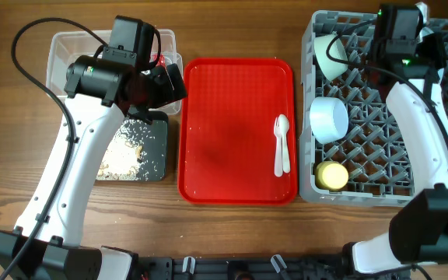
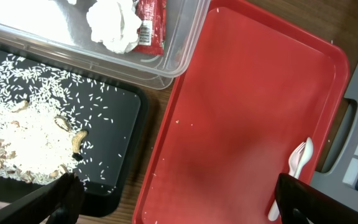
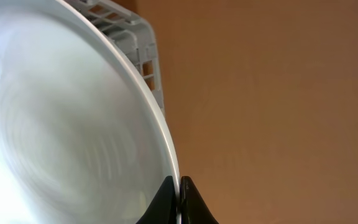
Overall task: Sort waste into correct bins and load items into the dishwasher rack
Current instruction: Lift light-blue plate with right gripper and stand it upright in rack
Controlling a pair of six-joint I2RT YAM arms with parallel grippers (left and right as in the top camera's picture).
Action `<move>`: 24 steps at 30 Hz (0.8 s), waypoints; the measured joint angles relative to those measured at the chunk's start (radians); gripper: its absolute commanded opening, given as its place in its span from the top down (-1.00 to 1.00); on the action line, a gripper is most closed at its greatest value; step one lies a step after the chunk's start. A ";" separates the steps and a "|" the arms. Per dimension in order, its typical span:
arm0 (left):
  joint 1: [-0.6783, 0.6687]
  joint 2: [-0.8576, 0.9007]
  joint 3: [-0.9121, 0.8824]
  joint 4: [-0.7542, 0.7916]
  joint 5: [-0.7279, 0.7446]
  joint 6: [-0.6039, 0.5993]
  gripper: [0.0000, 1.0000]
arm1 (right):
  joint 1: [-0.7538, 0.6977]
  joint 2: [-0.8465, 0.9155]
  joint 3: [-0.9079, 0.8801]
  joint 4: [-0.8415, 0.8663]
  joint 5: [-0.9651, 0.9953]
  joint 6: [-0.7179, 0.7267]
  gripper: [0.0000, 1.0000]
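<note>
Waste is lying sorted toward the left edge of the table. The tissue point(image 2: 114, 25) and red wrapper point(image 2: 149, 22) are sitting side by side in the tub point(image 1: 61, 54) by the far left corner. The rice point(image 2: 23, 137) with brown bits is spreading over the black tray point(image 1: 158, 148), which is touching the tub's near side.

The left gripper point(image 2: 179, 199) is hanging over the gap between black tray and red tray point(image 1: 224, 132), its jaws standing wide apart and holding nothing. A fork and a spoon point(image 1: 281, 144) are lying together near the red tray's right rim, at mid-table.

The rack point(image 1: 379, 117) is filling the right edge. Down its left side, a green bowl point(image 1: 329, 53), a blue bowl point(image 1: 329, 118) and a yellow cup point(image 1: 333, 176) are sitting in a line from far to near. The right gripper point(image 3: 179, 193) is reaching over the rack's far end, its jaws pinching the rim of the plate point(image 3: 55, 124). The plate is standing on edge by the rack's corner.
</note>
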State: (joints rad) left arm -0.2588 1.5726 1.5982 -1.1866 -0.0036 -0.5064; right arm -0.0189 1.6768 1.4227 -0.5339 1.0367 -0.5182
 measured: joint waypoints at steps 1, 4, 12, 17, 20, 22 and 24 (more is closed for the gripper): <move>0.000 0.000 0.000 0.000 0.000 0.000 -1.00 | 0.000 0.004 -0.002 -0.001 0.000 0.000 0.91; 0.000 0.000 0.000 0.000 0.000 0.000 -1.00 | 0.000 0.011 -0.017 -0.034 -0.016 0.009 0.92; 0.000 0.000 0.000 0.000 0.000 0.000 -1.00 | 0.000 0.022 -0.045 -0.087 -0.090 0.075 -0.67; 0.000 0.000 0.000 0.000 0.000 0.000 -1.00 | 0.000 0.022 -0.045 -0.087 -0.098 0.107 -0.99; 0.000 0.000 0.000 0.000 0.000 0.000 -1.00 | 0.000 0.021 -0.045 -0.091 -0.103 0.133 -0.99; 0.000 0.000 0.000 0.000 0.000 0.000 -1.00 | 0.005 0.019 -0.045 -0.102 -0.106 0.145 -0.99; 0.000 0.000 0.000 0.000 0.000 0.000 -1.00 | 0.016 0.005 -0.045 -0.115 -0.117 0.154 -1.00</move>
State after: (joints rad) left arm -0.2588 1.5726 1.5982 -1.1866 -0.0036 -0.5064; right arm -0.0032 1.6821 1.3777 -0.6487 0.9192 -0.3641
